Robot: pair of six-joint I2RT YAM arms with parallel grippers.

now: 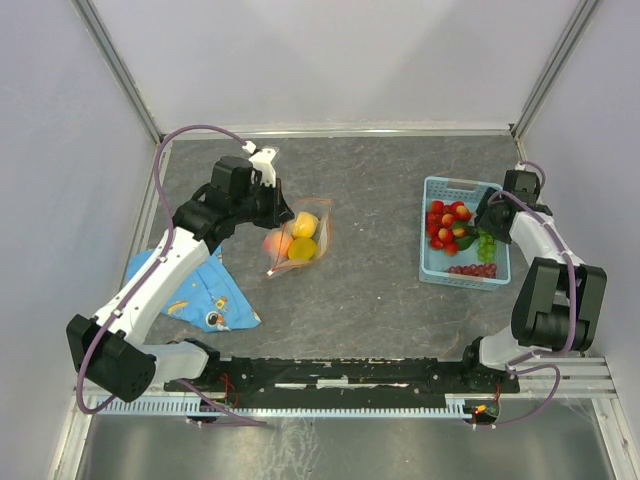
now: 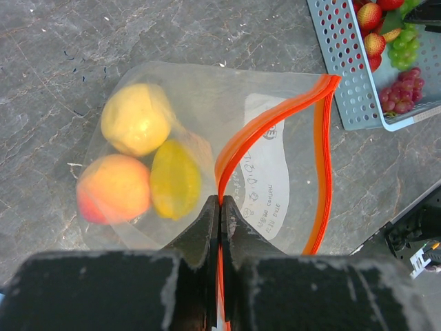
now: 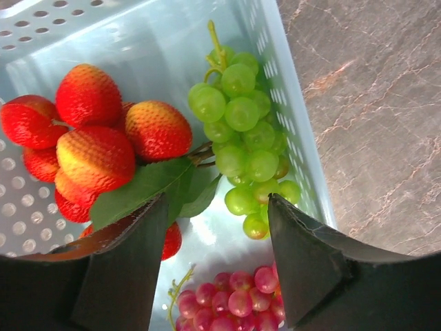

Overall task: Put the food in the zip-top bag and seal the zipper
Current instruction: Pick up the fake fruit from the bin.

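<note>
Loading the rest of the food is the step in hand, as I read it, and the right arm has the next move. My right gripper (image 3: 217, 203) hangs over the light-blue basket (image 3: 296, 138) with its fingers spread wide and nothing between them. Through its wrist camera the strawberries (image 3: 93, 155) lie at 10 o'clock of the gap, the green grapes (image 3: 241, 131) at 1 o'clock, and the purple grapes (image 3: 238, 289) at 6 o'clock.

In the top view the zip-top bag (image 1: 300, 238) lies at 9 o'clock of the table's middle and the basket at 3 o'clock, well apart. My left gripper (image 2: 220, 203) is pinched tight on the zipper (image 2: 258, 124), lifting one lip so the mouth gapes toward the basket. Two lemons (image 2: 136, 118) and the peach (image 2: 114, 187) are already inside, at the bag's closed end.

To do this well I would:
- Take the green bunch first. It lies against the basket wall, touching the strawberry leaves.
- Close across the thick upper cluster, not the stem, since a stem grip would probably swing.
- Come straight down. A slanted approach could catch a finger on the wall or drag the basket.
- Hold the left pinch steady and raised, because a sagging lip would narrow the opening.
- Release deep in the bag, past the strip, so nothing fouls the seal.

I cannot pick out the slider tab from here, so I'd find it before any sealing.
</note>
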